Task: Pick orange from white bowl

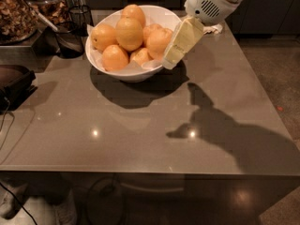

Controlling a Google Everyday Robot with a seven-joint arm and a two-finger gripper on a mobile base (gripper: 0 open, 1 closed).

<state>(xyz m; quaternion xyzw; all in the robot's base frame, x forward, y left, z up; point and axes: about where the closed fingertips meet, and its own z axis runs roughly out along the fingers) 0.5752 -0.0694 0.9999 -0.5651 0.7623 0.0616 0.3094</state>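
Observation:
The white bowl [123, 71] stands at the back middle of the grey table, lined with white paper. It holds several oranges. The palest, yellowest orange [129, 33] lies high in the middle of the pile. A deeper orange fruit [158, 41] lies at the bowl's right side. My gripper [171, 62], pale yellow under a white wrist [208, 6], hangs slanted down and to the left at the bowl's right rim, right beside that right-hand fruit. It holds nothing that I can see.
A black mesh holder [70, 36] and a jar of brown dried pieces [16, 13] stand left of the bowl. A dark device [14, 83] sits at the table's left edge. A white cloth [214, 29] lies behind the wrist. The table's front edge [150, 173] is near.

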